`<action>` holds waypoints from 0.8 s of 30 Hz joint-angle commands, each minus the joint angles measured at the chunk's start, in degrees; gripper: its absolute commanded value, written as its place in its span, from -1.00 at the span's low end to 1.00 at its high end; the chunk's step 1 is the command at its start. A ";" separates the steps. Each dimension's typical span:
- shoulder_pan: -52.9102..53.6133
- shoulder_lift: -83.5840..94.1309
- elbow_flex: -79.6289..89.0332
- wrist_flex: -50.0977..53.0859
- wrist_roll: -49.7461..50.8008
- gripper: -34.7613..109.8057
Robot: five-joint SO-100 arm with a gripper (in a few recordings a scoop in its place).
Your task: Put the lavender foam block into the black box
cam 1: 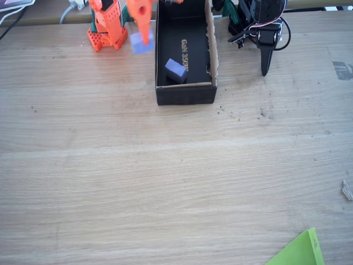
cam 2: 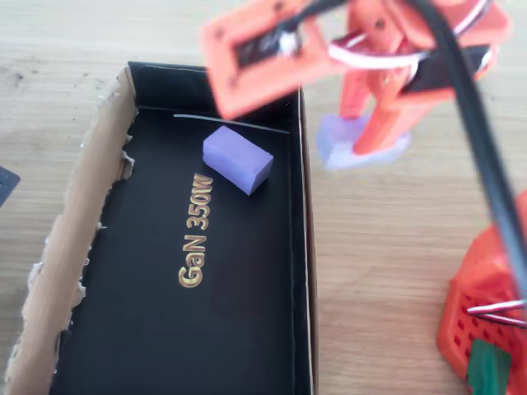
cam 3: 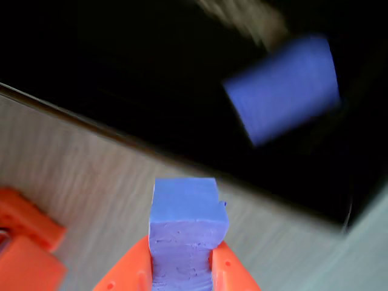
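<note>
Lavender foam block (cam 3: 187, 225) in jaws — beside black box (cam 2: 306, 271)

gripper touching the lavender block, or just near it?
Touching. In the wrist view the lavender block sits clamped between the gripper's orange jaws, with no gap on either side, above the table beside the black box.

wooden table (cam 1: 165, 182) under black box (cam 1: 185, 95)

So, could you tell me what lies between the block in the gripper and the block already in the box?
In the overhead view, only the box's black side wall stands between the held block and the darker block inside.
</note>
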 commanded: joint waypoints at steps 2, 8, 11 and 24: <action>-5.54 -1.58 -5.10 1.67 6.15 -0.52; -7.12 -1.14 -10.72 8.79 5.71 -0.52; -9.23 -0.53 -13.89 11.69 5.98 -0.52; -23.12 -9.84 -23.55 3.34 15.73 -0.52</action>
